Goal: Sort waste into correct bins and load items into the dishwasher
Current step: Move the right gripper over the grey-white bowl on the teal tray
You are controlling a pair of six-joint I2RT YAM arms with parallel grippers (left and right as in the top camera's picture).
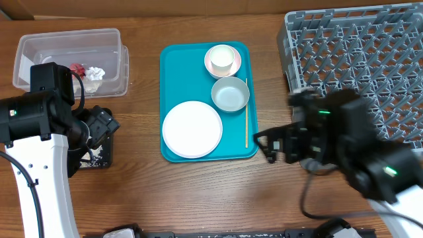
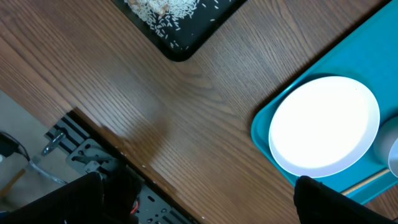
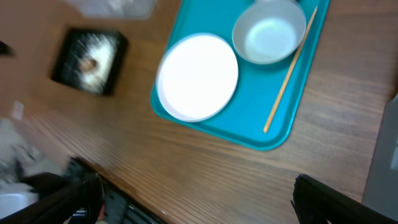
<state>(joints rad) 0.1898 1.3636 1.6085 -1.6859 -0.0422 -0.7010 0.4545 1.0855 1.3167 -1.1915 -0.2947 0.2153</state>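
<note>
A crumpled red wrapper [image 1: 77, 69] and a white napkin [image 1: 96, 73] lie in the clear tub [image 1: 73, 41]. The black tray [image 3: 118, 48] holds white rice crumbs [image 2: 165, 7] and a brown lump [image 3: 89, 62]. On the teal tray [image 1: 173, 79] sit the round plate [image 1: 192, 129], the grey-blue bowl [image 1: 230, 94], a white cup [image 1: 222, 58] inside the pink bowl [image 1: 210, 64], and the wooden stick [image 1: 246, 122]. The grey dish rack [image 1: 357, 66] stands at the far right. My left gripper [image 1: 106, 127] hangs open above bare wood beside the black tray. My right gripper [image 1: 268, 147] is open, right of the teal tray.
The left arm covers most of the black tray [image 1: 99, 157] in the overhead view. The table's front edge [image 2: 124, 155] with a metal rail lies just below both grippers. Bare wood separates the black tray from the teal tray [image 2: 264, 127].
</note>
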